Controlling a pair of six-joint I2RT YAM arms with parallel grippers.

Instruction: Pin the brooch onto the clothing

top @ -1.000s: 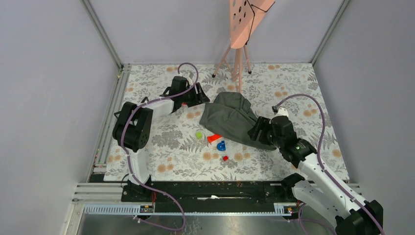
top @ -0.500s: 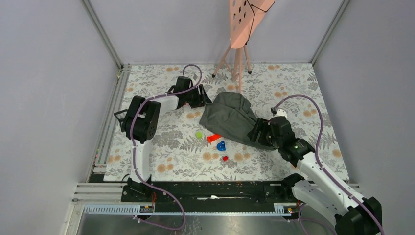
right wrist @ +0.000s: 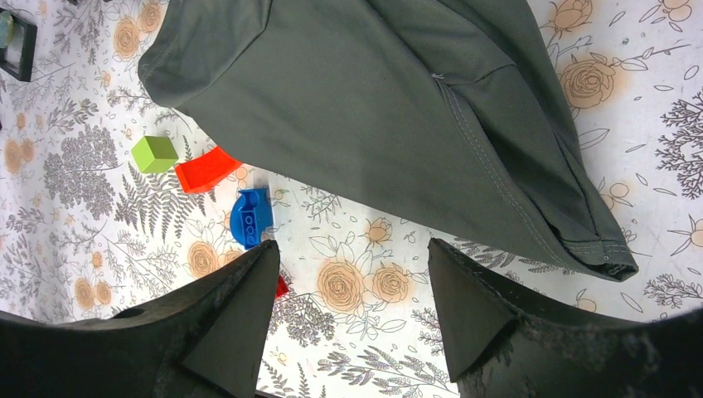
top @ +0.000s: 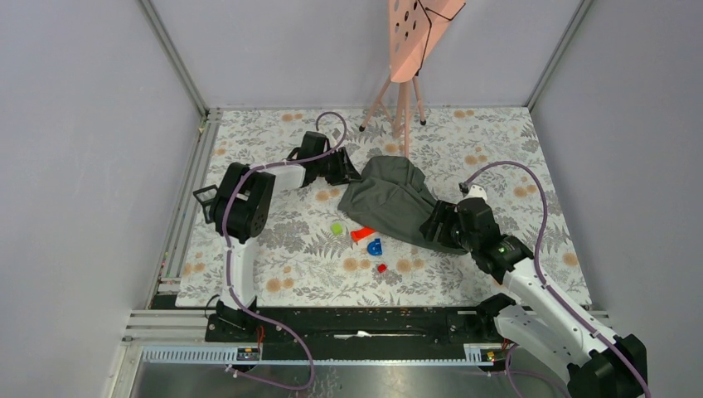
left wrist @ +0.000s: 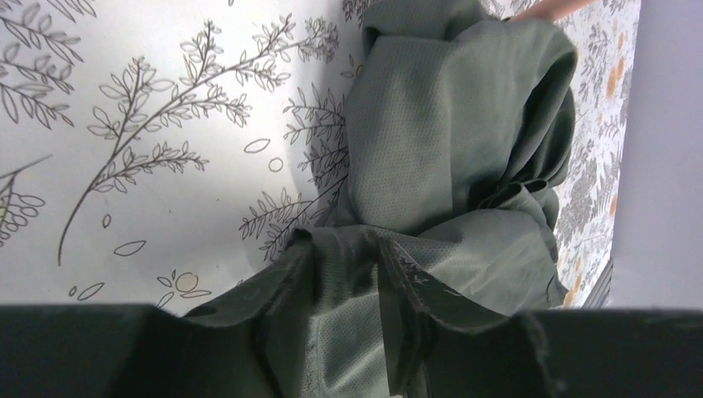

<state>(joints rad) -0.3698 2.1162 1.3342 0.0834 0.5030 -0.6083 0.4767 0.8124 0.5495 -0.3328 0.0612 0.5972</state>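
Observation:
The dark grey T-shirt [top: 390, 199] lies crumpled mid-table. My left gripper [top: 350, 170] is at its far left edge. In the left wrist view the gripper [left wrist: 341, 249] is closing, its fingers either side of a raised fold of the shirt [left wrist: 448, 124]. My right gripper [top: 439, 224] hovers at the shirt's near right corner. In the right wrist view it [right wrist: 348, 249] is open and empty above bare mat, just short of the shirt's hem [right wrist: 398, 108]. I cannot tell which small piece is the brooch.
A green block [top: 337, 227], an orange-red curved piece [top: 362, 234], a blue piece [top: 375, 246] and a small red piece [top: 381, 268] lie in front of the shirt. A pink stand [top: 404, 99] is at the back. Grey walls enclose the flowered mat [top: 273, 265].
My left arm has reached to the right, bringing its gripper up to the shirt's left edge. The right arm and the shirt have barely moved.

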